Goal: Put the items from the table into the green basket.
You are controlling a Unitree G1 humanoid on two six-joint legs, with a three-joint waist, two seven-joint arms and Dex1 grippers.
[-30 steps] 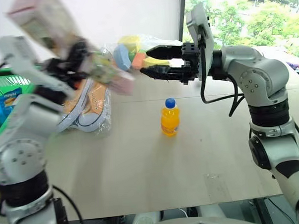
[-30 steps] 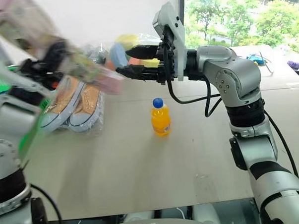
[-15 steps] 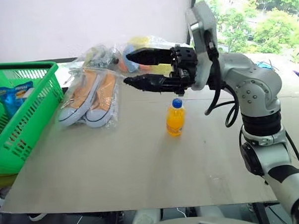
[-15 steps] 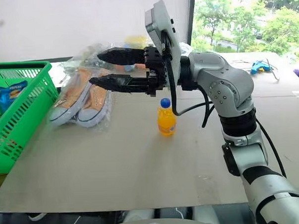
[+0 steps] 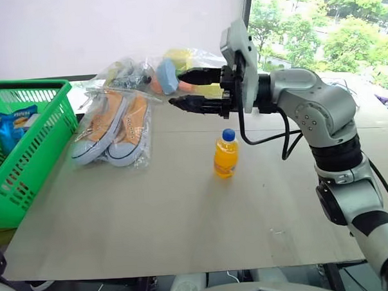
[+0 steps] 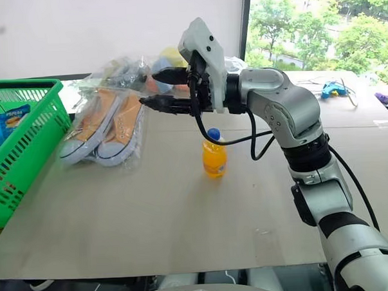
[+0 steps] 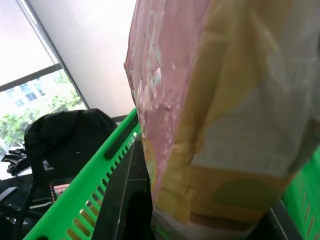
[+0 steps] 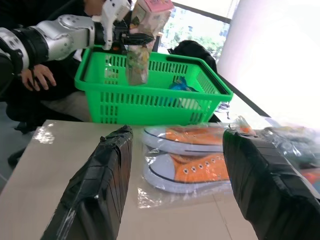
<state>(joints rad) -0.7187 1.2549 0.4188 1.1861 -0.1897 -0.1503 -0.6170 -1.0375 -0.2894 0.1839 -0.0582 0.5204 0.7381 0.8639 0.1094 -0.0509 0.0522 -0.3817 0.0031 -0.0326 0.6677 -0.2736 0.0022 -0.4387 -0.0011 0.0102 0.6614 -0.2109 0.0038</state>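
Note:
My left gripper (image 8: 131, 37) is shut on the long pink-ended packet (image 8: 140, 55), holding it upright over the green basket (image 8: 150, 102). Up close, the packet (image 7: 210, 110) stands between my fingers above the basket's rim (image 7: 95, 175). My right gripper (image 5: 177, 88) hangs open and level above the table (image 5: 184, 210), empty, pointing towards the basket (image 5: 27, 159). Below and behind its fingers stands the orange-drink bottle (image 5: 225, 154). The bag of orange sneakers (image 5: 112, 126) lies left of the bottle, and the bag of coloured sponges (image 5: 167, 72) is behind the right gripper.
A blue packet (image 5: 13, 124) lies inside the basket. A person sits behind the basket, one hand (image 8: 35, 77) near its far side. A blue tool with a white cable (image 6: 336, 88) lies at the table's far right. A dark bag (image 7: 65, 140) is beyond the basket.
My left arm has swung left with the packet, out of the head views and over the basket. The camera has turned left. The right gripper stays open near the sponges bag.

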